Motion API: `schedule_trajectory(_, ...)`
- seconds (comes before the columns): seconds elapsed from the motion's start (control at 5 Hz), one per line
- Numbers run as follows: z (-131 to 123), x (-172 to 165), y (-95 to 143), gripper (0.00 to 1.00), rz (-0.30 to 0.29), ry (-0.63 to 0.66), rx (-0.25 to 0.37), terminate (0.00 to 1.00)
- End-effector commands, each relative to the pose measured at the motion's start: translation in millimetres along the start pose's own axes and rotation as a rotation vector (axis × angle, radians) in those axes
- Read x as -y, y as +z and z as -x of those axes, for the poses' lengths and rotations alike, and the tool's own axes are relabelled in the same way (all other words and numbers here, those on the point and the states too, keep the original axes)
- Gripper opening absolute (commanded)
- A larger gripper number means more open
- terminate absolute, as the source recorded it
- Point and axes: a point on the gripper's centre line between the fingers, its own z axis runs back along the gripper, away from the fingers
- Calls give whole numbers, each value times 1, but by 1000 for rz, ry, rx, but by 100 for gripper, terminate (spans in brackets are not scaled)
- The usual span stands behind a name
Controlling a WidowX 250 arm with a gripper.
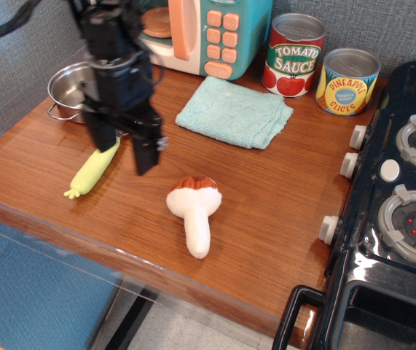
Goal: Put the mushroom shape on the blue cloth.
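Note:
The mushroom shape (pixel 194 211) lies on the wooden table near the front edge, brown cap toward the back, cream stem toward me. The blue cloth (pixel 234 111) lies folded behind it, in front of the toy microwave. My gripper (pixel 124 149) hangs open and empty above the table, up and to the left of the mushroom, its two black fingers pointing down. It touches nothing.
A spoon with a yellow-green handle lies left of the gripper. A steel pot (pixel 69 91) stands at the back left. A toy microwave (pixel 208 33), a tomato sauce can (pixel 293 55) and a pineapple can (pixel 347 81) line the back. A black toy stove (pixel 397 197) fills the right.

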Motion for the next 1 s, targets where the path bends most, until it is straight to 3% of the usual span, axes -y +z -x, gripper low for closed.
schedule_trajectory(0.0,-16,46,13,100,18,-21,61,0)
schedule_trajectory(0.4,-11,71,-24,100,46,7,-19,0)
schedule_trajectory(0.6,-7,74,-36,100,15,4,-53,0)
schedule_trajectory(0.8,-9,70,-26,0,4,-7,-39,0)
